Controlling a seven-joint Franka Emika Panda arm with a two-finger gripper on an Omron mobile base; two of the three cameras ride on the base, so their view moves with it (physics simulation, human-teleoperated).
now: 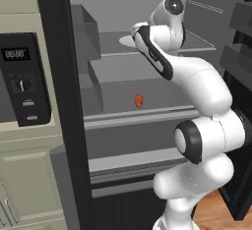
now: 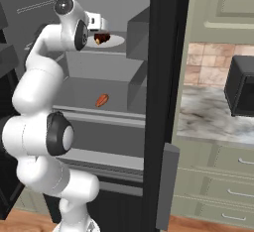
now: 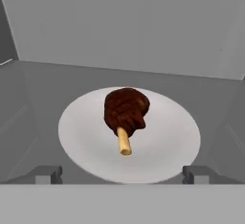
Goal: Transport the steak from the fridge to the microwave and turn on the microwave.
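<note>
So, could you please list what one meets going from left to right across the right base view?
Robot arm → steak on its white plate → black fridge frame → marble counter → black box appliance.

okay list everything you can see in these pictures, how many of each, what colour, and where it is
steak: one, dark brown with a pale bone end, on the plate
plate: one, white, upper fridge shelf
orange-red oval item: one, on the shelf below the plate
fridge: one, black frame, grey shelves, open before the arm
microwave: one, black panel with display and knob, in the cream cabinets beside the fridge in the left base view
black box appliance: one, on the marble counter in the right base view
cabinet drawers: several, cream, below that counter
gripper: one, dark tips apart, open, short of the plate
</note>
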